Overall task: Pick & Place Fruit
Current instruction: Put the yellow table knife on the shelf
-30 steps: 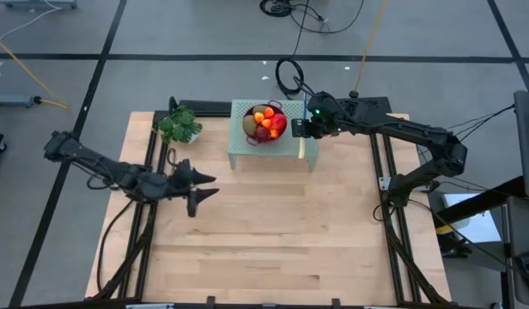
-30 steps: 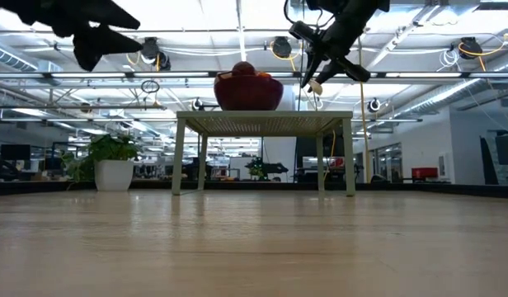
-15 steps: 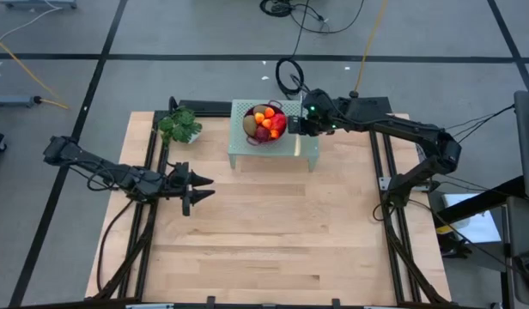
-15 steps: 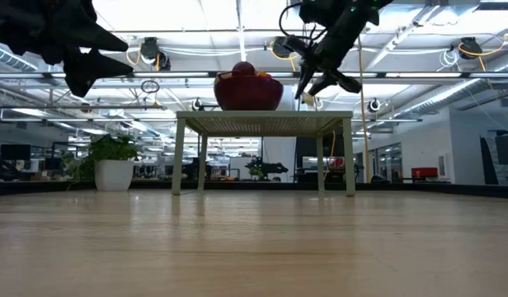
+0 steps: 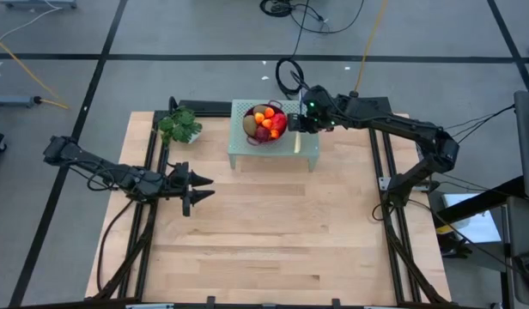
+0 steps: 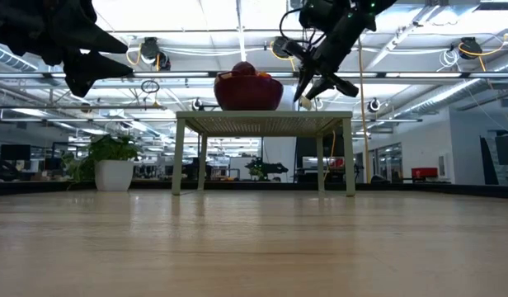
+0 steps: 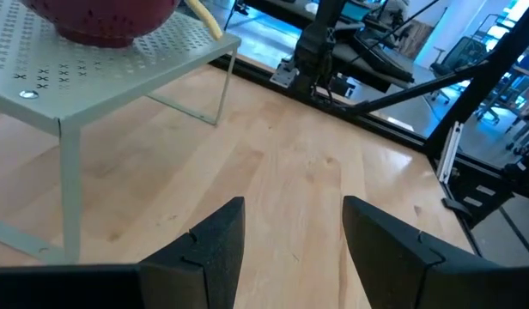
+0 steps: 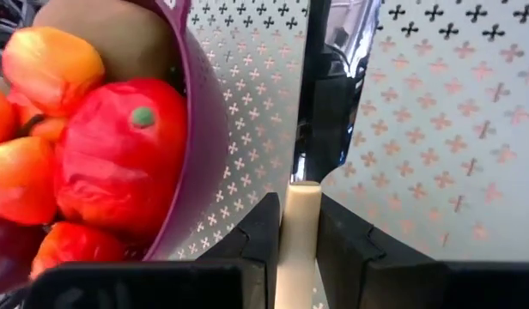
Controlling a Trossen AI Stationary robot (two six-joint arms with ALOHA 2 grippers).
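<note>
A dark red perforated bowl (image 5: 266, 124) (image 6: 248, 91) stands on a small pale green table (image 5: 247, 153) at the far middle. It holds the fruit: a big red piece (image 8: 118, 163), a brown kiwi-like oval (image 8: 118, 34) and orange-red pieces (image 8: 54, 64). My right gripper (image 5: 301, 124) (image 6: 308, 92) (image 8: 297, 232) hovers just right of the bowl, shut on a cream-yellow-handled knife. My left gripper (image 5: 191, 187) (image 7: 290, 232) hangs open over the wooden table's left half, touching nothing. My right gripper pinches the knife's cream-yellow handle (image 8: 297, 215) between its two fingers. The fingers slant down from the table's right side. The dark blade (image 8: 323, 120) runs on past the fingertips over the perforated top, beside the bowl. Whether the blade touches the small table, I cannot tell.
A green plant in a white pot (image 5: 180, 125) (image 6: 112, 161) stands at the far left, beside the small table. Bare wooden board (image 5: 273, 240) spreads over the near half. Dark rails run along both sides of the board.
My left gripper has drawn back a little toward the table's left edge and sunk slightly, staying open. My right gripper, still shut on the knife, has edged toward the far edge and slightly down, close beside the bowl.
</note>
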